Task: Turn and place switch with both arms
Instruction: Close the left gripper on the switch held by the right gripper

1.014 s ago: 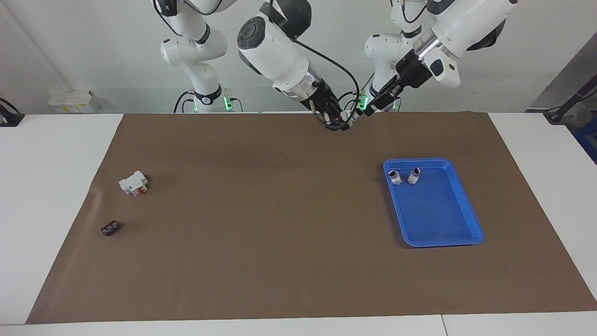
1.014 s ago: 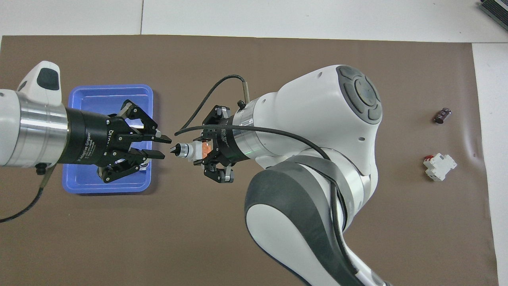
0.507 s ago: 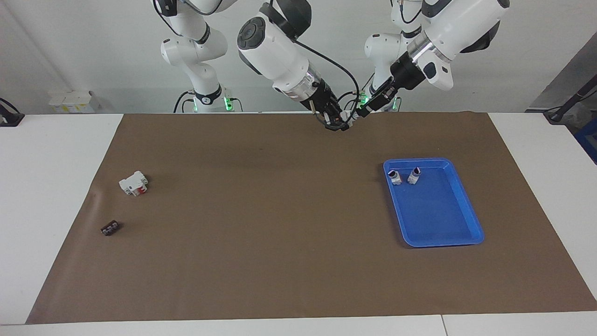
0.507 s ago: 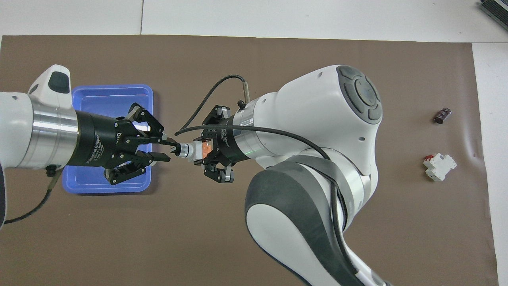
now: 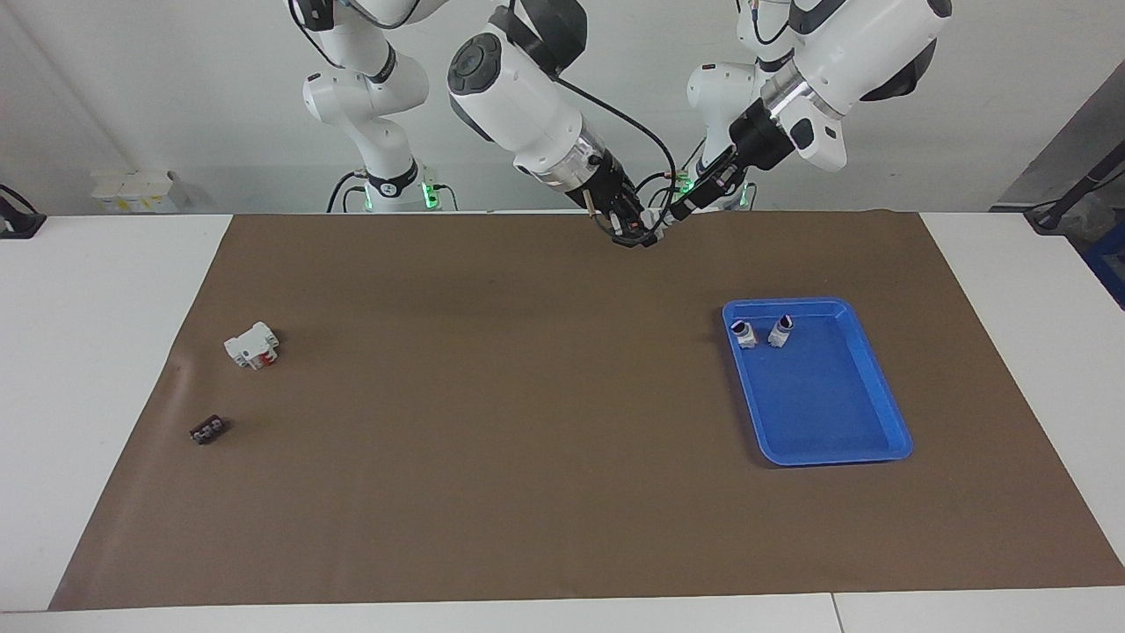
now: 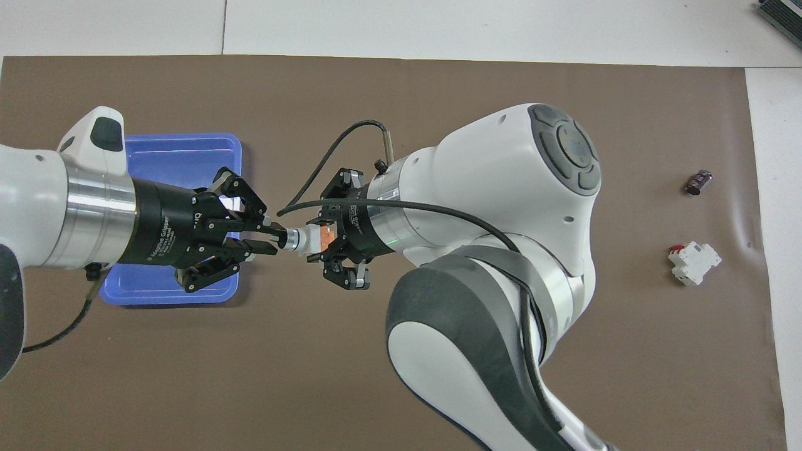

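Brown paper (image 5: 492,457) covers the table. Up in the air over it, the right gripper (image 6: 327,241) is clamped on the orange end of the switch (image 6: 307,238). The left gripper (image 6: 266,233) has its fingers apart around the black knob of the switch. Near the left arm's end lies a blue tray (image 5: 866,422) with two small switches (image 5: 761,333). Near the right arm's end lie a white block (image 5: 252,345) and a black piece (image 5: 207,430).

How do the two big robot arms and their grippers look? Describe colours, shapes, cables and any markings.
Both arms have rounded white shells with dark grey joint caps. Each wrist ends in a silver ring and a black cylinder. The left gripper and the right gripper are black, with two linked fingers. White lettering marks the left gripper's body. Black cables run along both wrists.
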Controlling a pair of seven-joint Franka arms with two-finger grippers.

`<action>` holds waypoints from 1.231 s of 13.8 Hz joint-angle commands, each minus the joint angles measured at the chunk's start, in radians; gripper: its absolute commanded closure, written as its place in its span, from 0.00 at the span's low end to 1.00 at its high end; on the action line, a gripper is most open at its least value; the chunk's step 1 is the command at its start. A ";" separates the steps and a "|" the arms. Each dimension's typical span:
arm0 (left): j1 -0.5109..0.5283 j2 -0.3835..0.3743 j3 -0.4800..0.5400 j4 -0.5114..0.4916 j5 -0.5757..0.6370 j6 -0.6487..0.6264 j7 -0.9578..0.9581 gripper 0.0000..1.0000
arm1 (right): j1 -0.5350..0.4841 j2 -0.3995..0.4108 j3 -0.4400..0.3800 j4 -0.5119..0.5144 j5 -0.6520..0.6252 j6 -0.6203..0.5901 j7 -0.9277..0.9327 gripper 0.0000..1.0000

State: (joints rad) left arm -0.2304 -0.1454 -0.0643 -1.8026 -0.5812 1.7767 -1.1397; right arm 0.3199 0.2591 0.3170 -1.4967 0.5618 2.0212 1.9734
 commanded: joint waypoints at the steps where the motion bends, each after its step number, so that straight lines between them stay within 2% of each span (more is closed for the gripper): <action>1: -0.026 -0.040 0.004 -0.060 -0.016 0.012 0.030 0.76 | -0.009 -0.008 0.007 -0.003 -0.013 0.021 0.009 1.00; 3: -0.026 -0.040 0.006 -0.060 -0.011 0.010 0.079 0.86 | -0.009 -0.008 0.007 -0.003 -0.013 0.021 0.007 1.00; 4: -0.026 -0.040 0.006 -0.060 -0.011 0.010 0.118 0.98 | -0.009 -0.008 0.007 -0.003 -0.013 0.021 0.007 1.00; 5: -0.024 -0.040 0.006 -0.058 -0.011 0.009 0.147 1.00 | -0.009 -0.008 0.007 -0.003 -0.014 0.018 0.007 1.00; 8: -0.024 -0.040 0.008 -0.058 -0.011 0.010 0.244 1.00 | -0.009 -0.008 0.008 -0.003 -0.013 0.014 0.007 1.00; 10: -0.020 -0.040 0.008 -0.058 -0.009 0.007 0.375 1.00 | -0.009 -0.009 0.007 -0.007 -0.014 0.013 0.005 1.00; 15: -0.007 -0.051 0.011 -0.081 0.017 0.009 0.971 1.00 | -0.009 -0.009 0.007 -0.007 -0.014 0.011 0.005 1.00; 17: -0.016 -0.054 0.009 -0.083 0.081 0.009 1.105 1.00 | -0.012 -0.011 0.007 -0.007 -0.014 0.010 0.005 1.00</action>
State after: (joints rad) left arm -0.2325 -0.1547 -0.0653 -1.8181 -0.5720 1.7902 -0.1768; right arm 0.3252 0.2618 0.3204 -1.5039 0.5619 2.0190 1.9735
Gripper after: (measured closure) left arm 0.903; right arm 0.590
